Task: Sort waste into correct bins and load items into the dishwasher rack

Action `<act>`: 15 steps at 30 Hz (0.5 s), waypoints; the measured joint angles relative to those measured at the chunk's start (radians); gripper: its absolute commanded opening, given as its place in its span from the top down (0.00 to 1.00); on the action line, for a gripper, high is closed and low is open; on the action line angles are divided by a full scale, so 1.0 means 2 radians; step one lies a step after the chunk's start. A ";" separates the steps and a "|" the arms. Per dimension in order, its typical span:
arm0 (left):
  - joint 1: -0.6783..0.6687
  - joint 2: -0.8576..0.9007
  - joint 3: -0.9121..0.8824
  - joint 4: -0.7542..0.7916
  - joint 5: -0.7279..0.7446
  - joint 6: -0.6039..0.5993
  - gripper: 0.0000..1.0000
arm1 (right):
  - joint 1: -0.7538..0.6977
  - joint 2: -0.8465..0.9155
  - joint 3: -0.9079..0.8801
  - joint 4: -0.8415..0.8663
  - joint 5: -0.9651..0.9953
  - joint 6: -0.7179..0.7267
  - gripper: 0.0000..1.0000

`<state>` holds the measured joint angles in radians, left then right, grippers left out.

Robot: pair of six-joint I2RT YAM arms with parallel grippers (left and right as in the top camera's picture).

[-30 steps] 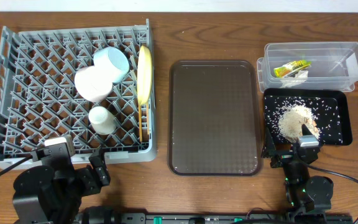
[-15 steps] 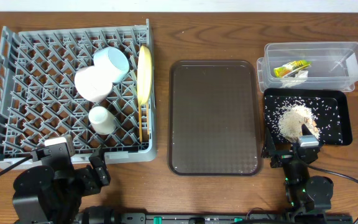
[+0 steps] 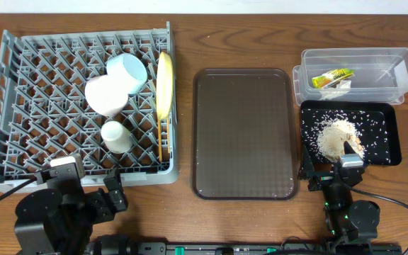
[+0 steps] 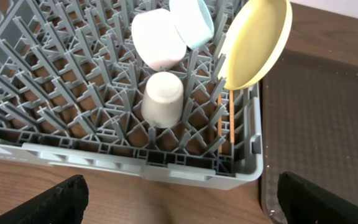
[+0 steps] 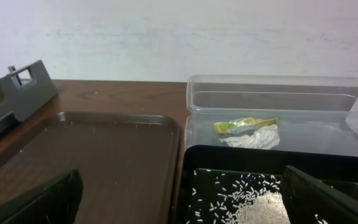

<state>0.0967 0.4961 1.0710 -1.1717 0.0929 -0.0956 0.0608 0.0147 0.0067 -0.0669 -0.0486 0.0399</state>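
The dishwasher rack [image 3: 34,85] fills the left end of the bench and is loaded. The yellow-green plate [image 3: 164,85] stands on edge along the rack's right wall, with the chopsticks [image 3: 162,138] slotted just below it. The white bowl [image 3: 106,95] and light blue bowl [image 3: 129,71] lean together near the middle, and the small white cup [image 3: 116,136] sits mouth-down toward the near edge.

At the far right corner, the clear tub [image 3: 402,71] holds the snack wrapper [image 3: 331,78] and the white crumpled scrap [image 3: 338,88]. Touching it on the near side, the black tray [image 3: 392,138] carries the rice scraps [image 3: 335,134], heaped and scattered.

The brown serving tray [image 3: 243,134] lies mid-bench with nothing large on it. A few pale specks show on it, too small to identify.

Both arms sit at the near edge. The left end effector [image 4: 179,202] is spread wide and empty, facing the rack. The right end effector [image 5: 179,199] is also wide and empty, over the near rim of the black tray.

By my reading, sorting and loading look complete, with at most stray grains left.
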 measured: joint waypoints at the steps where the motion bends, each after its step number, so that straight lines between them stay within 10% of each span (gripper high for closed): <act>1: 0.000 -0.002 -0.001 0.001 -0.002 0.000 0.02 | 0.000 0.000 0.000 0.000 0.000 0.000 0.01; 15: -0.030 -0.209 -0.347 0.318 -0.021 -0.001 0.02 | 0.000 0.000 0.000 0.000 0.000 0.000 0.01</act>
<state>0.0376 0.0776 0.3771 -0.5358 0.0517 -0.0978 0.0608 0.0147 0.0067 -0.0669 -0.0490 0.0399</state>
